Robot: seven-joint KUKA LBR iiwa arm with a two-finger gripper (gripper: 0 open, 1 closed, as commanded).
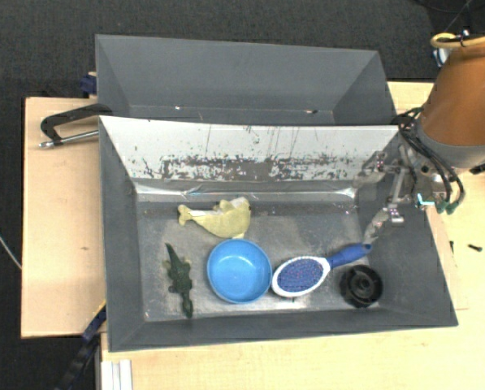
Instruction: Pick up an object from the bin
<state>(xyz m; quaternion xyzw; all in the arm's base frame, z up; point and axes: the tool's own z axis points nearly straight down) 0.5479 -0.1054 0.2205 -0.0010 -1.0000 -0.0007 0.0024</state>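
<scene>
Grey metal forms the bin (pixel 120 242), its sloped walls running down to a scuffed floor. The gripper (pixel 382 224) hangs at the bin's right side, low against the right wall, with the orange-covered arm (pixel 465 96) above it, over the rim. Whether it is open or closed I cannot tell, since its tip is small and dark against the wall.

Just below and to the left of the gripper lies the brush (pixel 300 275), an oval blue pad in a white rim. Its short blue handle points up and to the right, toward the gripper. The handle's end is close under the gripper's tip and may be touching it, but the view does not settle that.

A black disc (pixel 361 286) with a hollow middle sits right of the brush, in the front right corner of the floor. A round blue bowl (pixel 239 271) stands mouth up on the brush's left, touching its rim or nearly so. Further left, a dark green lizard (pixel 179 279) lies lengthwise, head toward the back. A pale yellow toy (pixel 223 217) rests at the back of the floor, just behind the bowl and well apart from the gripper.
</scene>
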